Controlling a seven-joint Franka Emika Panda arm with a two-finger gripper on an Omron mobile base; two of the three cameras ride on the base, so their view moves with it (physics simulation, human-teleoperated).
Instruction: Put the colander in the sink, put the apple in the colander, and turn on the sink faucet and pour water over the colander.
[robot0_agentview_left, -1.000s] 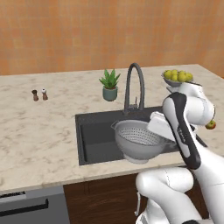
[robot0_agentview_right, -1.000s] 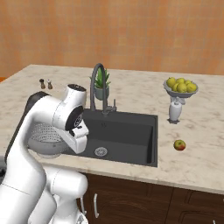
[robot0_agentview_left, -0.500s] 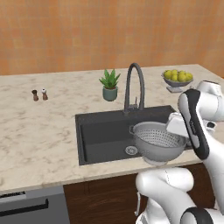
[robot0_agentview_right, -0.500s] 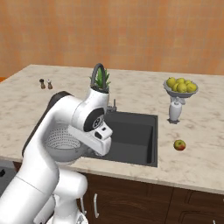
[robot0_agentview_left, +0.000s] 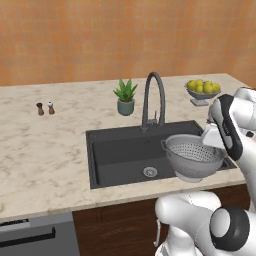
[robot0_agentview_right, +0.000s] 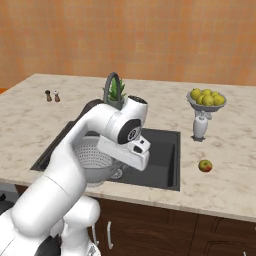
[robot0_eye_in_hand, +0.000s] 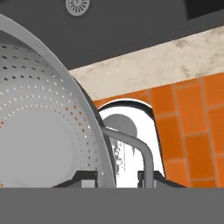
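A white robot arm holds the colander (robot0_agentview_left: 194, 158) by its rim above the front right part of the sink (robot0_agentview_left: 122, 155), the gripper (robot0_eye_in_hand: 118, 177) closed on the thin metal wall with one dark finger tip inside the bowl and the other outside, next to a side handle. In the left base view the pierced grey bowl hangs upright and roughly level, clear of the basin floor, its near edge reaching out over the front counter strip of the sink; the round silver drain (robot0_agentview_left: 150, 172) lies just left of it on the black basin floor. From the right base view the colander (robot0_agentview_right: 95, 161) shows behind the arm's forearm, over the near half of the sink (robot0_agentview_right: 160, 160). The sink faucet (robot0_agentview_left: 152, 100) stands at the back rim of the sink, its arched spout curving toward the basin, with a small potted plant (robot0_agentview_left: 125, 97) just left of it. The apple (robot0_agentview_right: 205, 165) rests on the marble counter (robot0_agentview_right: 225, 170) to the right of the sink, well apart from the colander. Behind the apple stand a small white vase (robot0_agentview_right: 199, 125) and a footed fruit bowl (robot0_agentview_right: 206, 100) heaped with yellow-green fruit. Two small shakers (robot0_agentview_left: 45, 108) sit on the counter far left of the sink.
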